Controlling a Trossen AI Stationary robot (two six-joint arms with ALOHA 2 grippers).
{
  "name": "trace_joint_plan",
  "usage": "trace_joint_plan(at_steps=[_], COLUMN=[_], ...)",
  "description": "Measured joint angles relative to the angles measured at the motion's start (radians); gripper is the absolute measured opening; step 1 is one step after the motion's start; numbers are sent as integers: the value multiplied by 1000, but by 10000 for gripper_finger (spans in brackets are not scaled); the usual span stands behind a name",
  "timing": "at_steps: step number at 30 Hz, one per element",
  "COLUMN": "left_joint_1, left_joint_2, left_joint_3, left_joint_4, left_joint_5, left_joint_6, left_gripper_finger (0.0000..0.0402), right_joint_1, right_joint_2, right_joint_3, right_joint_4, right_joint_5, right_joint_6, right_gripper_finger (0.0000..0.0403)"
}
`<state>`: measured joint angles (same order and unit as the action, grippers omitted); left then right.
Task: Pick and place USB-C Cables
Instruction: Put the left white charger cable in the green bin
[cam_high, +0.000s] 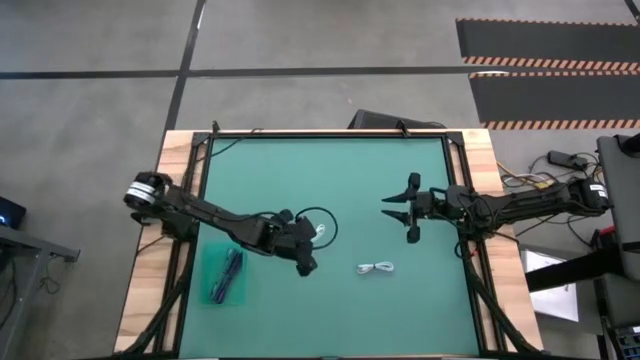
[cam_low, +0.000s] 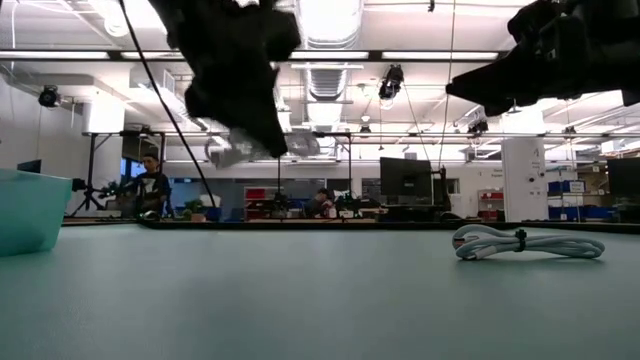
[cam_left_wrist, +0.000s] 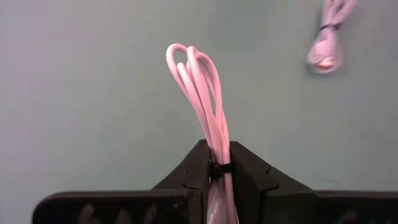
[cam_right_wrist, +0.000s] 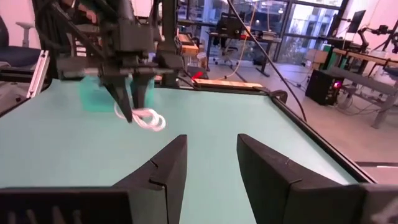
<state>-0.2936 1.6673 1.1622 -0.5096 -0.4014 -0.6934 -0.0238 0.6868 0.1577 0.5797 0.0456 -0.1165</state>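
Observation:
One white USB-C cable bundle (cam_left_wrist: 202, 93) sits between the fingers of my left gripper (cam_high: 305, 264), above the green mat's middle left. It also shows from the side as a cable bundle (cam_right_wrist: 149, 118) below the left gripper (cam_right_wrist: 132, 93). A second coiled white cable (cam_high: 376, 268) lies flat on the mat to the right of it, seen as the cable (cam_low: 527, 243) in the low view. My right gripper (cam_right_wrist: 211, 155) hovers open at the mat's right, its fingers level and pointing toward the left arm, with nothing between them. My left gripper pinches the bundle between its two fingers at the black tie (cam_left_wrist: 217, 167) around its strands. The fingers slant down from the table's left. The looped end (cam_left_wrist: 189, 62) sticks out beyond the fingertips. The whole bundle is lifted clear of the mat.
A teal bin (cam_high: 226, 275) with dark items in it stands near the mat's near left corner, beside the left arm. A black wire loop (cam_high: 318, 215) hangs by the left wrist. Bare green mat lies between the two grippers. People and desks show in the room beyond.

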Motion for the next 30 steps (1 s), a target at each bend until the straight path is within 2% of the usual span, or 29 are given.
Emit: trace_joint_plan(at_steps=[7,13,25,30], left_joint_1=[-32,-48,-103,-116], left_joint_2=[-99,-179,-244,-227], left_joint_3=[0,0,10,42], left_joint_4=[-7,-56,-323,-432], left_joint_5=[32,83,115,163], left_joint_6=[-17,-117,-430,-488], left_gripper_finger=[29,29,30,24], right_joint_1=[0,0,0,0], right_joint_2=[-10,-11,-11,-11], right_joint_3=[-6,-6,-7,-8], right_joint_4=[-1,0,0,0], right_joint_5=[0,0,0,0], right_joint_6=[-7,-14,-17,-16], right_gripper_finger=[132,132,132,132])
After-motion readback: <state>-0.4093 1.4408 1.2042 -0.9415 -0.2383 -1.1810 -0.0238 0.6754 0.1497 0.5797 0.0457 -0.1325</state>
